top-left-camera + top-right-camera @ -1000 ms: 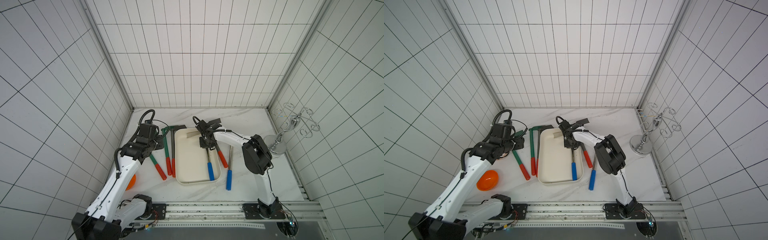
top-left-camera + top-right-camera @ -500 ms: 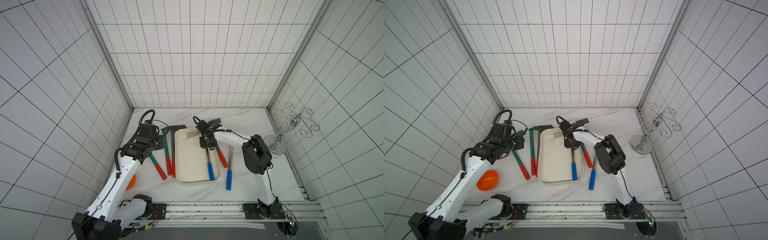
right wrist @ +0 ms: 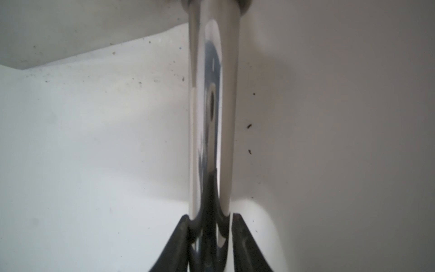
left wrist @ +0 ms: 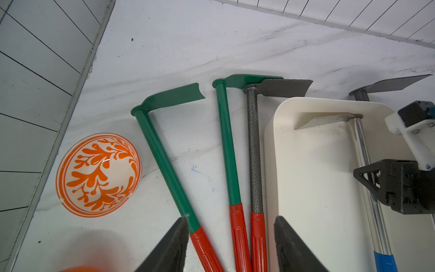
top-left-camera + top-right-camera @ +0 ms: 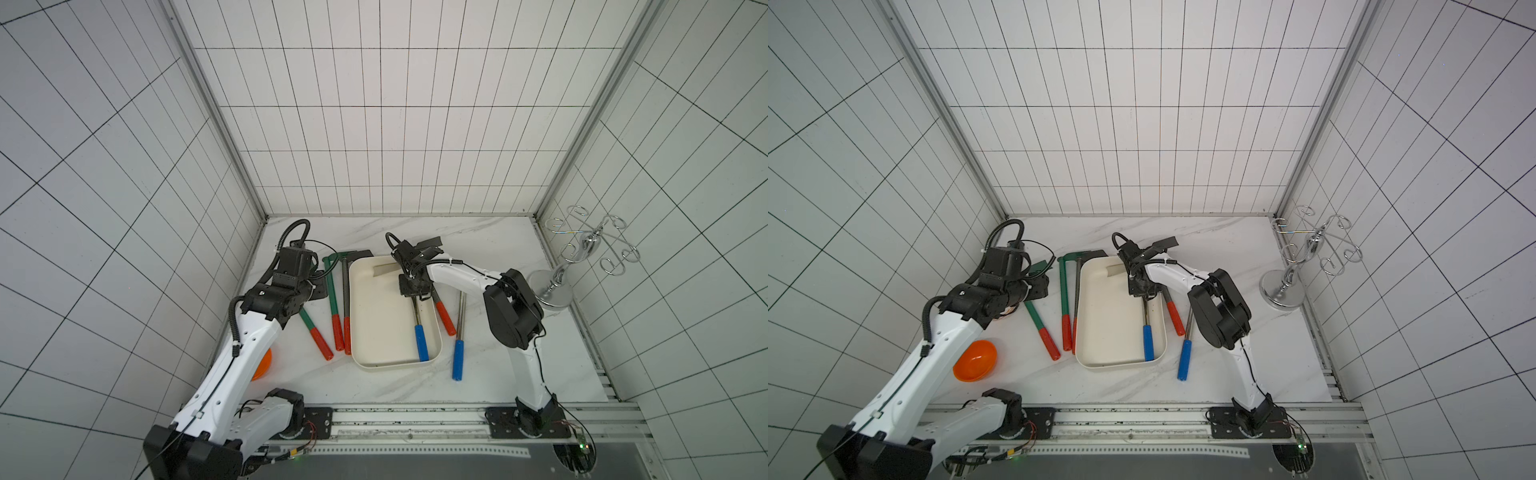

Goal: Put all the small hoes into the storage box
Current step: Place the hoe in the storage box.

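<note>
Bright, even light falls from above, leaving only short, soft shadows on the worktop (image 5: 498,374). Both top views bow the wall lines toward their edges. Close up, the chrome hoe (image 3: 213,117) gleams with smeared reflections, slightly soft. The orange bowl (image 4: 77,268) is a blur at the edge of the left wrist view.

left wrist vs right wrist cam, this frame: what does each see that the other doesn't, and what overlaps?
Left wrist only: the orange-patterned plate, one green hoe, a second green hoe, the speckled grey hoe, plus the small hoe's blade and blue grip. Right wrist only: the right gripper close up, fingers flanking the shaft; whether they clamp it is unclear. Both: the small hoe's chrome shaft lying in the storage box.
</note>
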You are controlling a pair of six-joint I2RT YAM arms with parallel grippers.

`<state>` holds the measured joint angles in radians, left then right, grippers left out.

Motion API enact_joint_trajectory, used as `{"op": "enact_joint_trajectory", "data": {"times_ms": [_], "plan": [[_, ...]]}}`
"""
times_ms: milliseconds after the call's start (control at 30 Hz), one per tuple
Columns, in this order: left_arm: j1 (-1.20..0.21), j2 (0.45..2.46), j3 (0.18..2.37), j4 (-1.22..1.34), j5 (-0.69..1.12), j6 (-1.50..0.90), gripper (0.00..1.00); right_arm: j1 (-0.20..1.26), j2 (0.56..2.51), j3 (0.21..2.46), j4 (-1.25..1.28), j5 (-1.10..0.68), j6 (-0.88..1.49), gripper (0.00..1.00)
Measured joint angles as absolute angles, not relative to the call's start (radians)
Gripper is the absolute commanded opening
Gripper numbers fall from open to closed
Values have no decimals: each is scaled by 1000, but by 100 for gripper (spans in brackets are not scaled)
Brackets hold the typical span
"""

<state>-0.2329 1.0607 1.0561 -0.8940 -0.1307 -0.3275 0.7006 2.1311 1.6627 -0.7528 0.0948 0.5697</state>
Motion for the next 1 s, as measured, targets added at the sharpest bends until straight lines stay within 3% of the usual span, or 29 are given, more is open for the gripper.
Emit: {"op": "enact_joint_trajectory", "data": {"times_ms": [467,1000], "plan": [[-233,1065,1056,-895,-131,-325,61,700,2079,1663,-792,103,558,43],[-233,1082,1090,-932,-152,-363,60,647,1659,1607,-775,226,571,55]]}}
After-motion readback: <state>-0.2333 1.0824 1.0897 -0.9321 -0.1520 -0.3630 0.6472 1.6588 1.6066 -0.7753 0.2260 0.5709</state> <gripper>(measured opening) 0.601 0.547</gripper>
